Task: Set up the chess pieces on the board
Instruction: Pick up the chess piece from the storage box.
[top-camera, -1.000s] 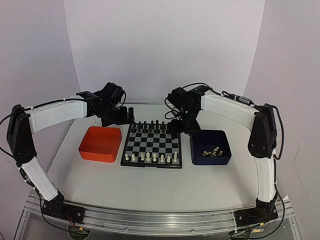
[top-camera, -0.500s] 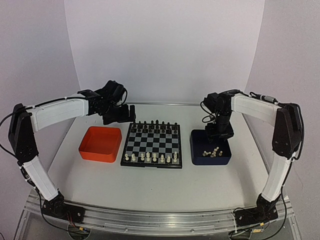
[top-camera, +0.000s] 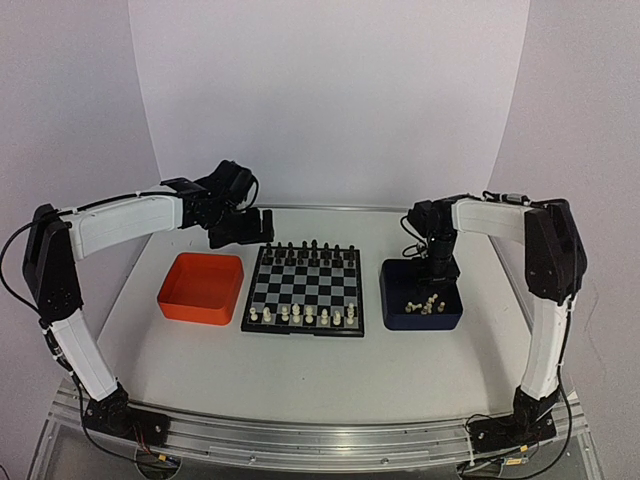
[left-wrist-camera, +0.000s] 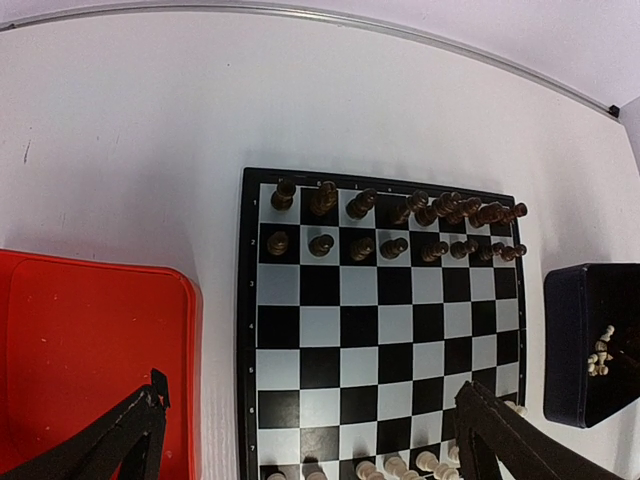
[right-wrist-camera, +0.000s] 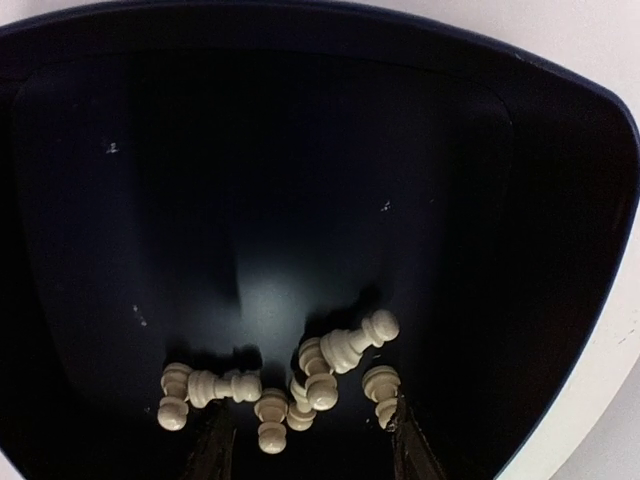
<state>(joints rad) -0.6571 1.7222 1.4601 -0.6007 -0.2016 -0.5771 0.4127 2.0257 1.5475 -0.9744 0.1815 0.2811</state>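
Observation:
The board lies mid-table, also in the left wrist view. Black pieces fill its two far rows. Several cream-white chess pieces stand along its near rows. More cream pieces lie toppled in the dark blue tray; the right wrist view shows them in a loose cluster. My right gripper hangs over that tray, open, with its fingers either side of the cluster and nothing held. My left gripper is open and empty above the board's far left corner.
An orange tray sits left of the board, with no pieces in it; its corner shows in the left wrist view. The blue tray sits right of the board. White walls close in behind and at both sides.
My right gripper has swung from the board's far right corner rightward to above the blue tray and come down towards the pieces. The left arm has hardly moved.

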